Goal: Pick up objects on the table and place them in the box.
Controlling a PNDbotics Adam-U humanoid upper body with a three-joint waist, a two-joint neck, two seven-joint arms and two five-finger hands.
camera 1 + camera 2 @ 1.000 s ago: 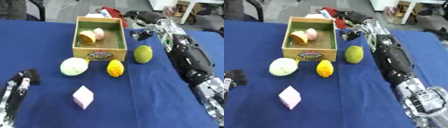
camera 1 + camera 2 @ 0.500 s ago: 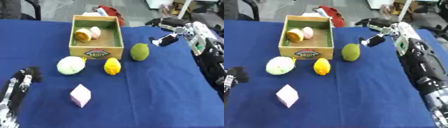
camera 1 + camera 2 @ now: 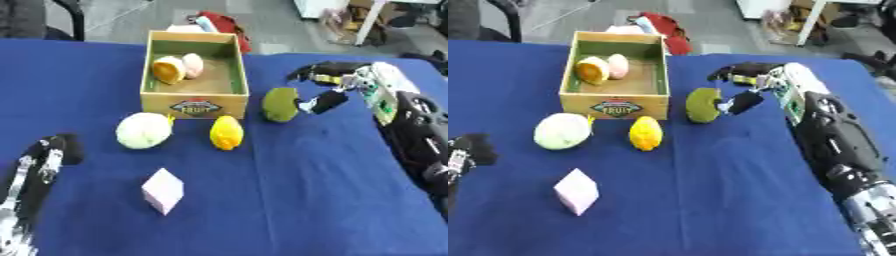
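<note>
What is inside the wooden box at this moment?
The wooden box holds two things at its far left end: an orange-yellow rounded item and a pale pink one, side by side. The rest of its greenish floor shows bare. The near wall hides the strip of floor right behind it.

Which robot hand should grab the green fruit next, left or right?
Probably the right hand: it hangs open right beside the green fruit, fingers spread toward it. The left hand rests near the lower left corner, with the yellow fruit in between.

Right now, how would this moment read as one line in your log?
right hand: open, beside green fruit | left hand: idle | box: two items inside
</note>
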